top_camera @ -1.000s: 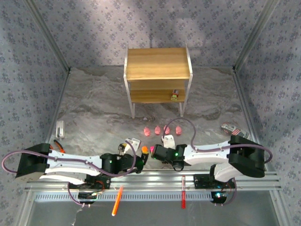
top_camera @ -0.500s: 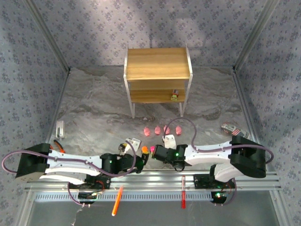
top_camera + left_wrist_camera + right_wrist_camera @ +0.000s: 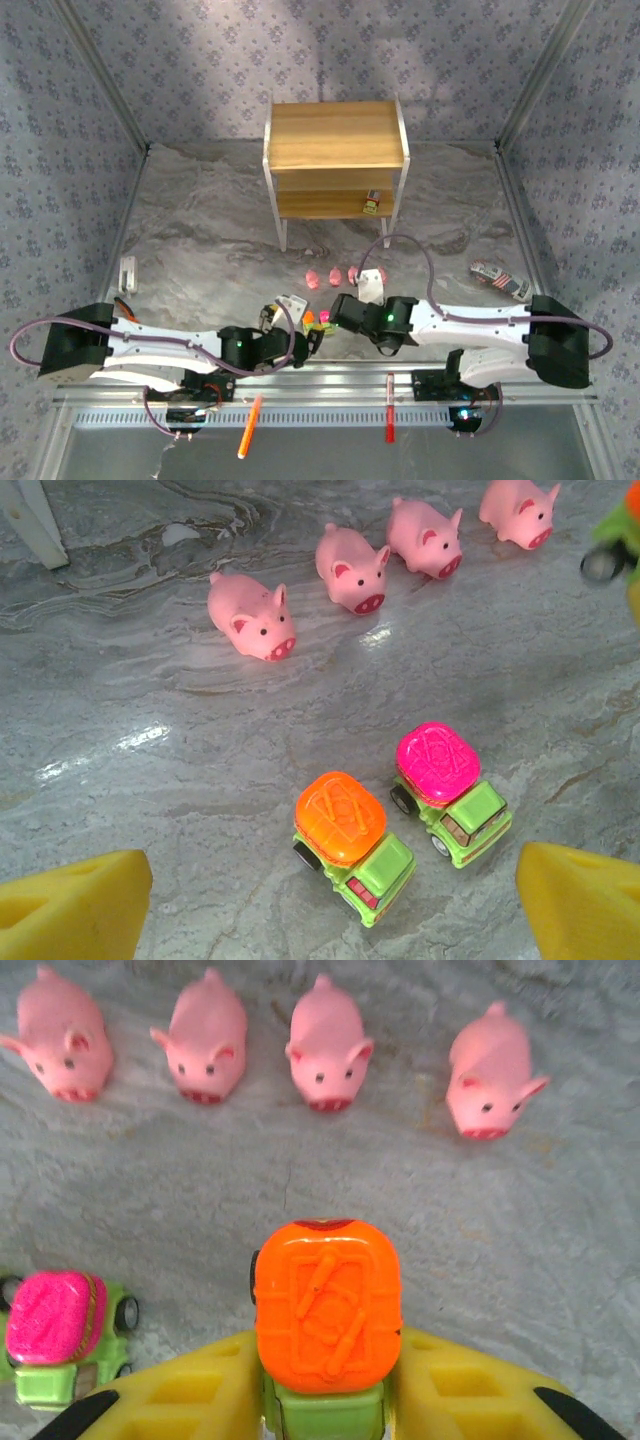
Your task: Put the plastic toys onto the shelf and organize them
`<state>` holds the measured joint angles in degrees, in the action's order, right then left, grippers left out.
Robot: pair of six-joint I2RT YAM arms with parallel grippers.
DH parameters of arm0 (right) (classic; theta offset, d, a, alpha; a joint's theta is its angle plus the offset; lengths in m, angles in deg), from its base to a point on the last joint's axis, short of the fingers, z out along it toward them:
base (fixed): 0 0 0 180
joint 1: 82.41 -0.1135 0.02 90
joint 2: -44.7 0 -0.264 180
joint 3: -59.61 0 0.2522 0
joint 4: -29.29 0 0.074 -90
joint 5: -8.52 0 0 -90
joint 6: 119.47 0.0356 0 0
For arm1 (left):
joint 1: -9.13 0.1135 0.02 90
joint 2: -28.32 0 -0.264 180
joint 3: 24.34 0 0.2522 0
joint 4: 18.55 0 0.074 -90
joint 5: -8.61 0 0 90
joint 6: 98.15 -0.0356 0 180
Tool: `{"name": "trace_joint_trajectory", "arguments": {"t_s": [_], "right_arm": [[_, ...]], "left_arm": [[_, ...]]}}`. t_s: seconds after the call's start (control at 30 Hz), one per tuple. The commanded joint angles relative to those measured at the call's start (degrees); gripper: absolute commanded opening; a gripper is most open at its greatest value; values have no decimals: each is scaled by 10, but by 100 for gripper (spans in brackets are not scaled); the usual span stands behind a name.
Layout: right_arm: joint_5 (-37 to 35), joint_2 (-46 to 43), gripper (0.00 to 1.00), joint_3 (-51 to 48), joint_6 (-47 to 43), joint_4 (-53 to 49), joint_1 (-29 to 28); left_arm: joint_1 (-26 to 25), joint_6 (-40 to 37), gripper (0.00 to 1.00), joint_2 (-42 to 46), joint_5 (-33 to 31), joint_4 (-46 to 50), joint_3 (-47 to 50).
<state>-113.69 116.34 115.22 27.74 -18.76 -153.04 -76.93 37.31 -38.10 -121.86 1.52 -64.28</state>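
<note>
My right gripper (image 3: 325, 1385) is shut on an orange-topped green toy truck (image 3: 327, 1305), held between its yellow fingers just short of a row of pink pigs (image 3: 327, 1045). A magenta-topped truck (image 3: 55, 1335) stands on the table to its lower left. My left gripper (image 3: 335, 910) is open, its yellow fingertips (image 3: 70, 905) wide apart. Between and just ahead of them stand another orange-topped truck (image 3: 342, 840) and the magenta one (image 3: 448, 790). The shelf (image 3: 335, 135) stands at the back, with one small toy (image 3: 372, 203) on its lower board.
An orange pen (image 3: 250, 425) and a red pen (image 3: 389, 420) lie on the front rail. A small packet (image 3: 497, 278) lies at the right, a white piece (image 3: 128, 272) at the left. A white shelf leg (image 3: 35, 525) stands beyond the pigs.
My right gripper has shut on an orange-topped truck and the arm has lifted it off the table. The left arm has shifted slightly right, still open.
</note>
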Motion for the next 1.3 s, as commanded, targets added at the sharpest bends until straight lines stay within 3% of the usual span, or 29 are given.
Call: {"name": "trace_joint_trajectory", "arguments": {"t_s": [0.0, 0.43, 0.7, 1.27], "right_arm": [[-32, -23, 33, 31, -31, -40, 18], [-41, -24, 32, 130, -125, -32, 106], [-51, 21, 32, 203, -163, -12, 139], [-48, 113, 32, 312, -202, 30, 207]], "left_arm": [[-6, -7, 93, -8, 5, -11, -7], [-6, 53, 93, 39, -42, 44, 10], [-6, 92, 93, 39, -64, 96, 0], [-6, 83, 93, 23, -55, 87, -8]]}}
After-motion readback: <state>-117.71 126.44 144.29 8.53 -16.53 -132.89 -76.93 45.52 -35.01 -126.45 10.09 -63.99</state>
